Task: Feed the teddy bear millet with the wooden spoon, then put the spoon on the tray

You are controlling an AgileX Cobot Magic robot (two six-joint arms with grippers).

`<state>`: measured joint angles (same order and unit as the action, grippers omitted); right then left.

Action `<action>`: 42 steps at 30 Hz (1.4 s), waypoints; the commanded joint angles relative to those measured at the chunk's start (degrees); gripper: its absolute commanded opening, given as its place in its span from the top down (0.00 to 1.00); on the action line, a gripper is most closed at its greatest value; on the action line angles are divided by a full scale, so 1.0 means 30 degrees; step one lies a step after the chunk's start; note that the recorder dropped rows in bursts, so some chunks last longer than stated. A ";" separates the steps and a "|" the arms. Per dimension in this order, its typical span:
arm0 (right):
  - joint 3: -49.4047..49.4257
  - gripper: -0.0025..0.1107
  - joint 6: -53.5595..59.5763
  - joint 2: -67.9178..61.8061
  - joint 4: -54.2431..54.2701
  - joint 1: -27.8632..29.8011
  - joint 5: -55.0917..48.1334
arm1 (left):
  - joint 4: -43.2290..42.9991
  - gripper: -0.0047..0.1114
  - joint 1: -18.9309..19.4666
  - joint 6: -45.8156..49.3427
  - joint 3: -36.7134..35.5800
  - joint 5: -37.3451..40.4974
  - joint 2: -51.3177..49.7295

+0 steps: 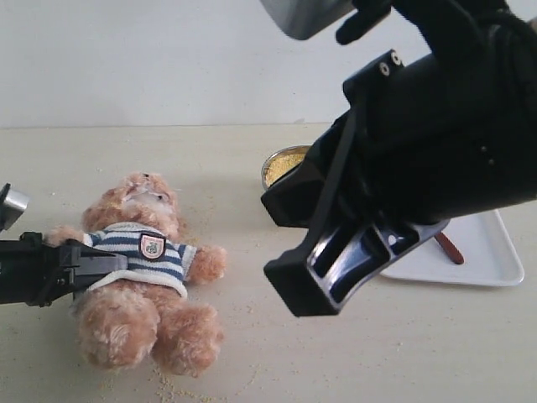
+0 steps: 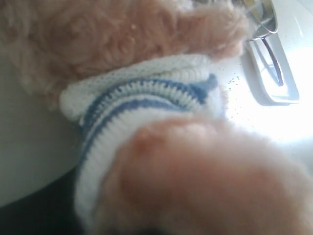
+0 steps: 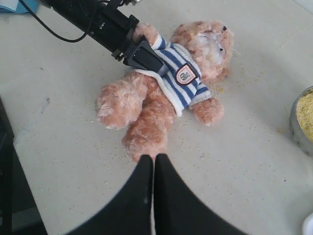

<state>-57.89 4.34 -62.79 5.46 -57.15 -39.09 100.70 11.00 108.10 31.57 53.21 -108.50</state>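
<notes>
Grain-dusted tabletop [image 1: 377, 353] holds fluffy teddy bear [image 1: 134, 311]; right tool [image 3: 153, 164] pinched closed, empty; left tool [image 3: 146, 59] at knit sweater [image 1: 155, 259], partly open.

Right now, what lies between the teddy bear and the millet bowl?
Only bare table dusted with spilled grains; nothing else separates the teddy bear from the millet bowl, seen best in the right wrist view.

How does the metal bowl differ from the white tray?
The metal bowl is round and shiny; the tray is flat, white and rectangular. The bowl holds yellow millet; the tray holds the wooden spoon. Both rest on the table, partly hidden by the right arm.
</notes>
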 commanded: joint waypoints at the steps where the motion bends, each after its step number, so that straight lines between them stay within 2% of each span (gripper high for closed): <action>1: 0.0016 0.98 0.0052 0.0123 0.0089 -0.0037 0.0159 | -0.0250 0.34 0.0817 -0.0891 -0.0005 0.0920 -0.0155; 5: 0.0016 0.98 0.0052 0.0123 0.0083 -0.0037 0.0122 | -0.0250 0.32 0.1496 -0.1254 -0.0005 0.2638 -0.0155; 16: 0.0016 0.98 0.0271 0.0161 0.0083 -0.0037 0.0121 | -0.0816 0.34 0.3073 -0.2419 -0.0005 0.3277 0.2025; 18: 0.0016 0.98 0.0313 0.0340 0.0083 -0.0037 0.0121 | -0.0862 0.42 0.3287 -0.2351 -0.0005 0.3526 0.2763; 22: 0.0016 0.98 0.0679 0.0768 0.0164 -0.0037 0.0044 | -0.0893 0.68 0.3828 -0.1164 -0.0005 0.5584 0.4664; 26: 0.0016 0.98 0.0848 0.1138 0.0438 -0.0037 0.0044 | -0.0983 0.91 0.4325 -0.1192 -0.0005 0.5584 0.6578; 32: 0.0016 0.98 0.1231 0.1490 0.0885 -0.0037 0.0028 | -0.0982 0.92 0.4362 -0.1788 -0.0005 0.5584 0.8859; 38: 0.0016 0.98 0.1718 0.1632 0.1050 -0.0037 0.0028 | -0.0891 0.92 0.4362 -0.3623 -0.0005 0.5584 0.9221; 42: 0.0016 0.98 0.1718 0.1642 0.1050 -0.0037 -0.0018 | -0.0671 0.92 0.4362 -0.3091 -0.0005 0.5584 0.9391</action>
<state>-57.75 8.90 -58.45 8.38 -57.15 -39.20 98.18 23.89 98.33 31.36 69.38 -81.29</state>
